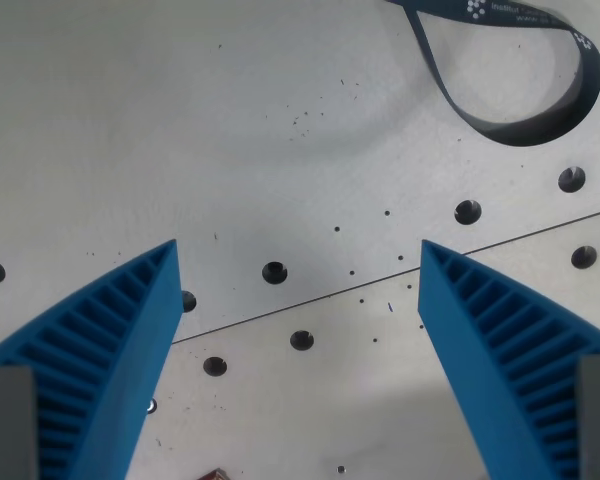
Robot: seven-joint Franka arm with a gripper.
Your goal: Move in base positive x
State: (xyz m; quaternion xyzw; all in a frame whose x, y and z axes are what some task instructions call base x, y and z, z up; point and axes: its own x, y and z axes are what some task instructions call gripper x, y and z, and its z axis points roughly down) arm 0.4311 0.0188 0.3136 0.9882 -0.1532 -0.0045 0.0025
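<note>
Through the wrist camera I see my gripper (pixel 298 250) spread wide, with nothing between the two blue ribbed fingers (pixel 100 350). One finger comes up from the lower corner on the wrist view's left, the other from the lower corner on the wrist view's right, and their tips stand well apart over a bare grey metal table (pixel 130 120).

The task names no object to grasp, so I note what lies around the fingers. A thin seam (pixel 310 298) in the table runs slantwise between the two tips, rising toward the wrist view's right. Round holes (pixel 274 272) dot the plate on both sides of that seam, several of them in the gap between the fingers. Beyond the fingertip on the wrist view's right, near the top edge, lies a dark blue looped strap (pixel 525 125) with white printing, flat on the table and well clear of both fingers. At the bottom edge, between the fingers, a small dark shape shows that I cannot identify.
</note>
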